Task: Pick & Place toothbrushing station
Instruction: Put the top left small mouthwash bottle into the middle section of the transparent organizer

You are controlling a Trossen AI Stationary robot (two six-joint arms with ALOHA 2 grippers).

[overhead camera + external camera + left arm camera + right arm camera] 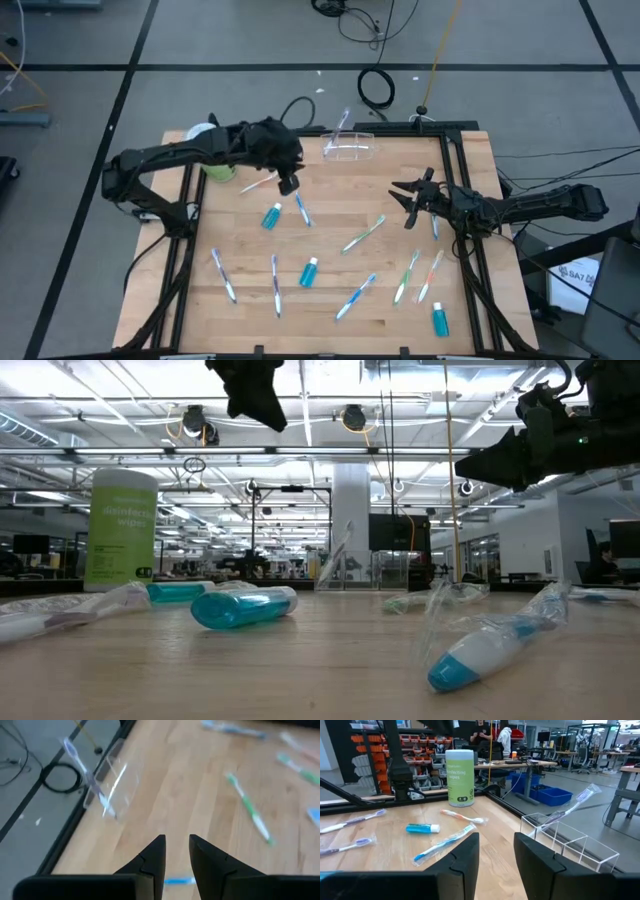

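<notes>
Standing upright at the table's (400, 160) far edge: clear plastic cup (349, 146), light, thin-walled, slippery, probably best pinched at the rim, one toothbrush (343, 124) poking out. Scattered across the wood: teal tubes (271, 216), light and apt to roll; thin, stiff toothbrushes (363, 236), best gripped mid-handle. Hovering left of the cup, left gripper (288, 186), fingers slightly apart, empty. Waiting to its right, right gripper (402, 206), likewise parted and empty.
</notes>
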